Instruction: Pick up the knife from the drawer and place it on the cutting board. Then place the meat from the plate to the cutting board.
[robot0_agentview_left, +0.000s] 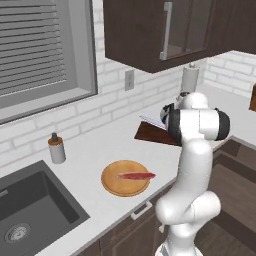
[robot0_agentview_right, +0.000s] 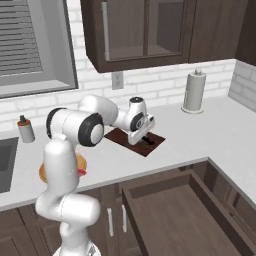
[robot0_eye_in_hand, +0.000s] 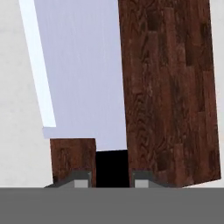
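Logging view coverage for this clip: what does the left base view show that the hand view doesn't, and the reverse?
Left base view alone: the meat lying on the plate, the sink, and a soap bottle on the counter.
Hand view alone: the black handle held between the fingertips, with the board's grain close up.
Both: the cutting board and the knife over it, its blade seen at the board's edge from the base.

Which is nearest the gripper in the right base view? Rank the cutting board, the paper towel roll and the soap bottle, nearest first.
1. cutting board: right under the gripper, which holds the knife over it.
2. paper towel roll: farther off, to the right by the wall.
3. soap bottle: farthest, at the far left beside the sink.
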